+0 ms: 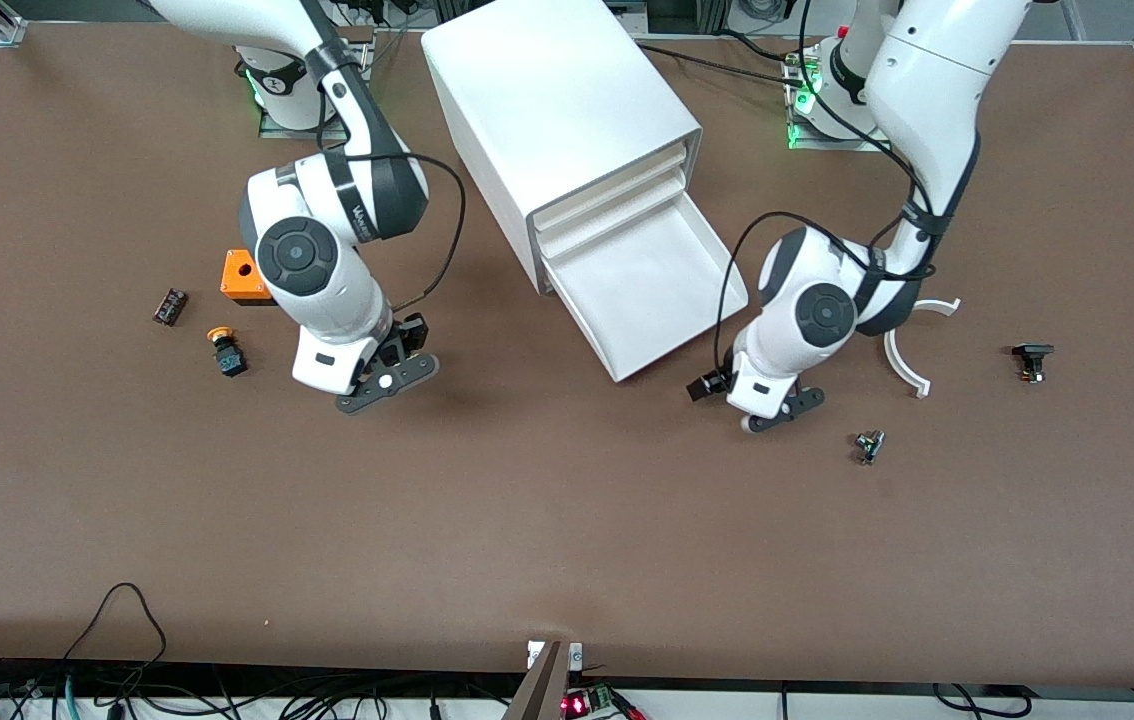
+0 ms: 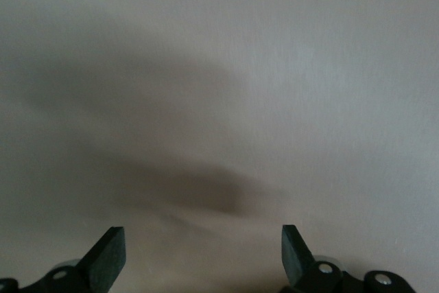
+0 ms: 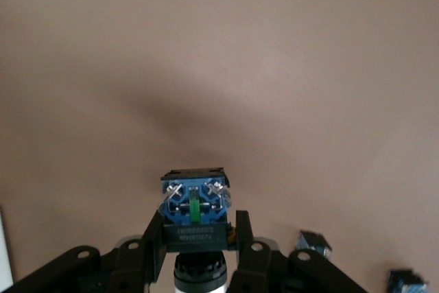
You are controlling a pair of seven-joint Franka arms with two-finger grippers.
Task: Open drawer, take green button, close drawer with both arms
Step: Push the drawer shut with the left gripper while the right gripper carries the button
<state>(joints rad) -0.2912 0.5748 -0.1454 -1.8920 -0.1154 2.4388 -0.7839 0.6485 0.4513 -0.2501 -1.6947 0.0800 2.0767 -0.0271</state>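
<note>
A big white box cabinet (image 1: 567, 120) stood on a brown counter (image 1: 567, 540) between two white robot arms. Its lowest white plastic tray drawer (image 1: 647, 285) was pulled fully out and looked empty.

The right gripper (image 1: 382, 385) hung over bare counter toward the right arm's end, its fingers clamped on a small push button with a black-blue body (image 3: 195, 212); the wrist view showed a green part in that body, though the cap itself was hidden. The left gripper (image 1: 772, 410) hovered low, just beside the drawer's front corner, its fingers (image 2: 106, 259) spread wide with nothing between them.

The button seemed already taken, so closing the drawer remained. To do it well, the left gripper would likely need to meet the drawer's front edge squarely and push straight along the cabinet's slanted line, while the right gripper kept its hold well clear.

A yellow-capped button (image 1: 225, 352) and an orange block (image 1: 245, 277) lay near the right arm.
</note>
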